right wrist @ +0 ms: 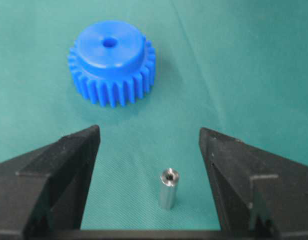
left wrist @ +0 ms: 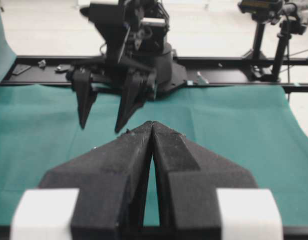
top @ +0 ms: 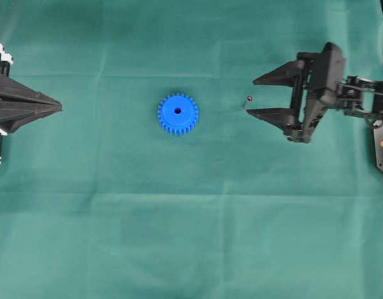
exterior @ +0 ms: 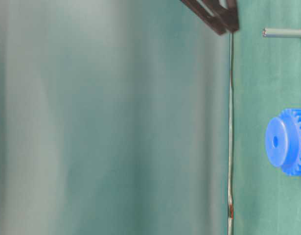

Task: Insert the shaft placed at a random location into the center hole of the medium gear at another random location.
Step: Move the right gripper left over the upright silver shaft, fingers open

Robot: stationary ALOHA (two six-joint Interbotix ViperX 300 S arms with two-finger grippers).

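Note:
The blue medium gear lies flat on the green cloth, hub up, its center hole showing dark. In the right wrist view the gear and hole sit ahead of the jaws. The silvery shaft stands upright on the cloth between the wide-open fingers of my right gripper, touching neither. Overhead, the shaft is right of the gear, with the right gripper around it. At the left edge, far from both, my left gripper is shut and empty, and its tips meet.
Green cloth with faint creases covers the table. In the left wrist view a black rail runs along the far edge, with camera stands behind it. The table-level view shows the gear and shaft apart.

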